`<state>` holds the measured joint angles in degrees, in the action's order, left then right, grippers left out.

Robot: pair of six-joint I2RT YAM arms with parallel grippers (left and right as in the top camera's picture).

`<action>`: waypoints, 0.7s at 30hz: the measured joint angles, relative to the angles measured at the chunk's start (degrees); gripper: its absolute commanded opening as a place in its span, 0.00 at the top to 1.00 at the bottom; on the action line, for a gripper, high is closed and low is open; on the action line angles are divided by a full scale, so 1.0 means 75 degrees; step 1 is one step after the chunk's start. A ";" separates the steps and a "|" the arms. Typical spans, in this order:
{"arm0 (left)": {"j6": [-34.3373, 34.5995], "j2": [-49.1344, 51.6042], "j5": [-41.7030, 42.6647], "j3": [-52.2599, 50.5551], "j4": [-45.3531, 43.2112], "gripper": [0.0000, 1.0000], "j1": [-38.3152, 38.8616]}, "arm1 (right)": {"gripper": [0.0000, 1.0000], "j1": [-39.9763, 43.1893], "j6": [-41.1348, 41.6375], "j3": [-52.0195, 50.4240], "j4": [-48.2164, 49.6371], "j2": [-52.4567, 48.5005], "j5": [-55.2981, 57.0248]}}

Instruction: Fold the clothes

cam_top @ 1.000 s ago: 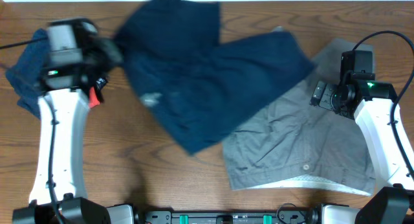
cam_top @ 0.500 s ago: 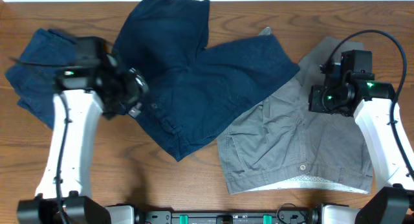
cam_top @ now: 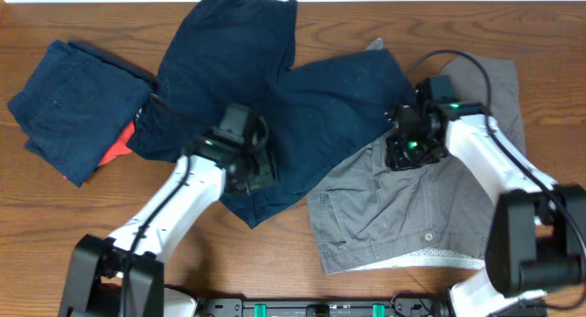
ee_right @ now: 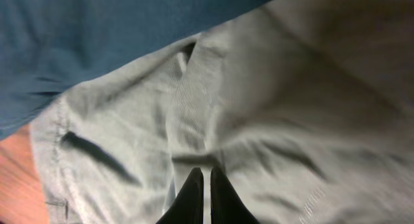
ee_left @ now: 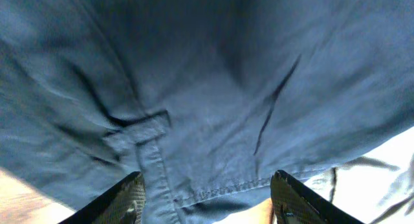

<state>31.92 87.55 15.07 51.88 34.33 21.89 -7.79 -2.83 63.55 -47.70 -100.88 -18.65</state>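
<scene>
Navy shorts (cam_top: 275,97) lie spread across the middle of the table, overlapping the grey shorts (cam_top: 430,207) at the right. My left gripper (cam_top: 252,166) hovers over the navy shorts' lower edge. In the left wrist view it (ee_left: 207,204) is open, its fingers (ee_left: 126,201) straddling the stitched navy hem (ee_left: 213,185). My right gripper (cam_top: 407,147) sits on the grey shorts beside the navy edge. In the right wrist view it (ee_right: 202,191) is shut, tips against a ridge of grey cloth (ee_right: 194,120). Whether any cloth is pinched does not show.
A folded navy garment (cam_top: 69,102) lies at the far left with something red (cam_top: 117,150) under its near corner. Bare wooden table (cam_top: 275,262) shows along the front edge and between the piles. The right arm's cable (cam_top: 458,60) arches over the grey shorts.
My left arm swung from the far left pile to the navy shorts' lower edge. My right gripper closed and moved left onto the grey shorts. The navy shorts settled flat.
</scene>
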 measured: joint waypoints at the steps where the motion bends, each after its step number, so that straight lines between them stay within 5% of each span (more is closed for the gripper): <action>1: 0.0047 0.0044 0.0003 -0.0114 -0.0105 0.37 0.0119 | 0.94 -0.0067 -0.0003 0.0000 0.0058 -0.0154 -0.0009; 13: 0.0405 0.0895 0.0003 -0.0446 0.0047 0.36 0.0691 | 0.88 0.0061 0.0058 0.0146 0.0571 -0.1081 0.0825; 21: 0.0405 0.0930 0.0000 -0.0434 0.0597 0.36 0.0688 | 0.87 0.2224 0.1026 0.0460 0.0746 -0.1218 0.2591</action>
<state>34.96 94.52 15.07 48.62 38.81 27.05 8.88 4.86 67.00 -42.11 -110.02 0.78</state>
